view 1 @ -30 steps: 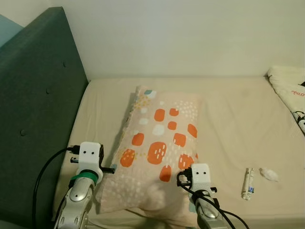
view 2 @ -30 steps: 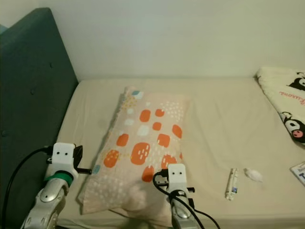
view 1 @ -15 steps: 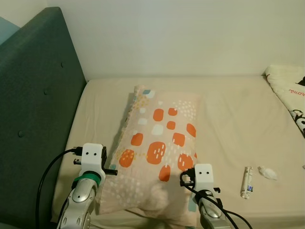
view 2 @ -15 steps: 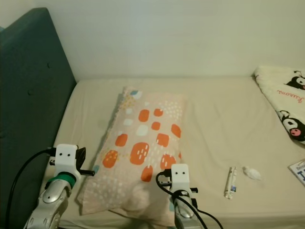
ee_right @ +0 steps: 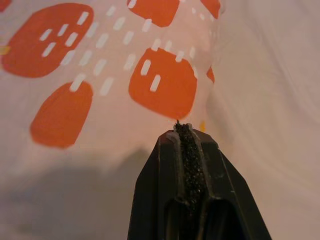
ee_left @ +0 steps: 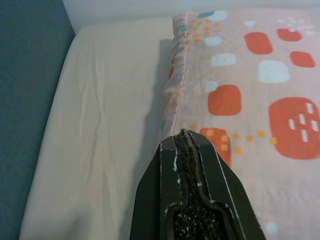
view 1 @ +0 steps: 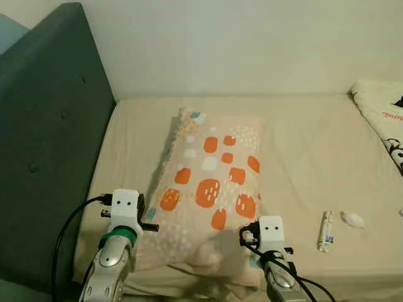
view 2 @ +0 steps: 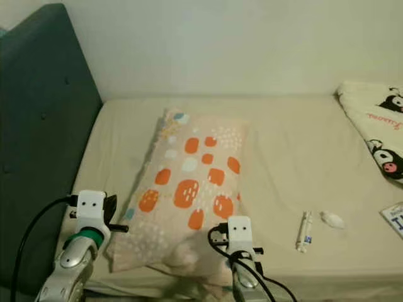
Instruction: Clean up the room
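We see the pillow (pink, with orange patches) lying lengthwise on the bed, near the headboard. Our left gripper sits at the pillow's left edge, fingers pressed together; our right gripper at its right corner, likewise closed. Right of the pillow lie a tube and a tissue.

Teal tufted headboard, pale wall, beige bed.
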### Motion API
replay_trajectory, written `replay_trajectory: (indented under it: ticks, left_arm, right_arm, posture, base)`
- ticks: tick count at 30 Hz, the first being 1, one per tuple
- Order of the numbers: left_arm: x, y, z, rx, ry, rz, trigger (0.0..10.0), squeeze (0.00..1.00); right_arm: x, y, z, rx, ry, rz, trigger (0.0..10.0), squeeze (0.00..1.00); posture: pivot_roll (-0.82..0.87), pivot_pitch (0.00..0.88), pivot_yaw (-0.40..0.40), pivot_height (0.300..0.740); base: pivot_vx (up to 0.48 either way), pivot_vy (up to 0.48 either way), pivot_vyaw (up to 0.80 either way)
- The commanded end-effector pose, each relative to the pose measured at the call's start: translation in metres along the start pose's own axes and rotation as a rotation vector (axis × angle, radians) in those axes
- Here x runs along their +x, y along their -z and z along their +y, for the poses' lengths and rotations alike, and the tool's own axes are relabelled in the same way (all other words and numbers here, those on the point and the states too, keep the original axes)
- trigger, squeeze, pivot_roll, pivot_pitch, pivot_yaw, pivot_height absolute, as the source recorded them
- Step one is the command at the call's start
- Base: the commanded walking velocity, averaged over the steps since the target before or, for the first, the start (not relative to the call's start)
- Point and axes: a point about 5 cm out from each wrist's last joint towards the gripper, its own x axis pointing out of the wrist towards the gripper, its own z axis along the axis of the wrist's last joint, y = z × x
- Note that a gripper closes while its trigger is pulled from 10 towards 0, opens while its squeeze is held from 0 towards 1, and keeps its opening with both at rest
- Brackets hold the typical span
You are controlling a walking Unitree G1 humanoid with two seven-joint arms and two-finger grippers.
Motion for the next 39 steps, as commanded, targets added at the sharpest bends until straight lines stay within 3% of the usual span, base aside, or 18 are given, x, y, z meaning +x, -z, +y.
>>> replay_trajectory:
  ticks: [1,39]
  left_arm:
    - [-0.0016,0.0068,0.0012,-0.004,-0.002,0.031,10.0,0.00]
    - [-0.0005,0.0100,0.0097,0.031,-0.068,0.040,10.0,0.00]
  right_arm:
    - [-0.0033,0.0064,-0.0002,-0.009,-0.005,0.027,10.0,0.00]
    - [-0.0017,0.0064,0.0084,-0.020,-0.051,0.052,10.0,0.00]
  posture:
    - [0.01,0.056,0.082,0.740]
    - [0.02,0.062,0.061,0.740]
  base:
    - [-0.292,0.000,0.00]
    - [-0.008,0.000,0.00]
